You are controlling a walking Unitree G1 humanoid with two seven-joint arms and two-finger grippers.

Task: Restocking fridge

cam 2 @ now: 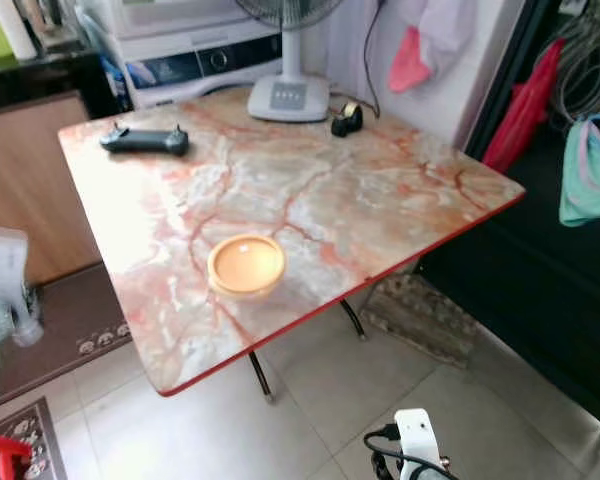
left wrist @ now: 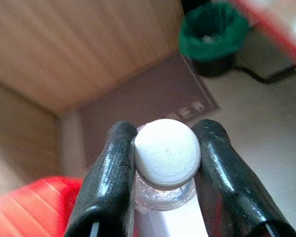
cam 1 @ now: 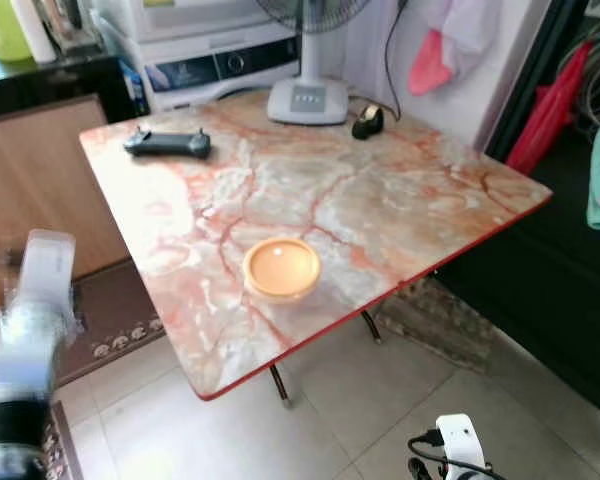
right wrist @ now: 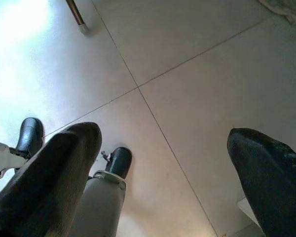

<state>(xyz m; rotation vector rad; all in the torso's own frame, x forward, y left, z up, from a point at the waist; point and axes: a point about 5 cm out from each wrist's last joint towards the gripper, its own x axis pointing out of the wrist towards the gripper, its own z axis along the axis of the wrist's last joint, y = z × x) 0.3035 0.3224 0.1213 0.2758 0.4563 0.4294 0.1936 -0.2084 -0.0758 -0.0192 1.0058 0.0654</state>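
The left gripper (left wrist: 165, 163) clamps a white-capped clear bottle (left wrist: 166, 154) beside the marble-patterned table (cam 1: 380, 200), while the right gripper (right wrist: 163, 163) hangs wide open.

The table (cam 1: 400, 200) top is cream marble veined in rusty orange, edged in red. At six o'clock on it sits a pale orange bowl (cam 1: 281, 268); at eleven o'clock, a black controller (cam 1: 167, 144); at one o'clock, a white fan base (cam 1: 308, 101) and a black tape dispenser (cam 1: 368, 121). The floor tiles (right wrist: 187, 59) are pale grey. The bottle (left wrist: 166, 163) is clear with a white cap, between glossy black fingers (left wrist: 111, 173). The bin (left wrist: 213, 37) is lined in green. The mat (cam 2: 60, 320) is brown with a pale motif border.
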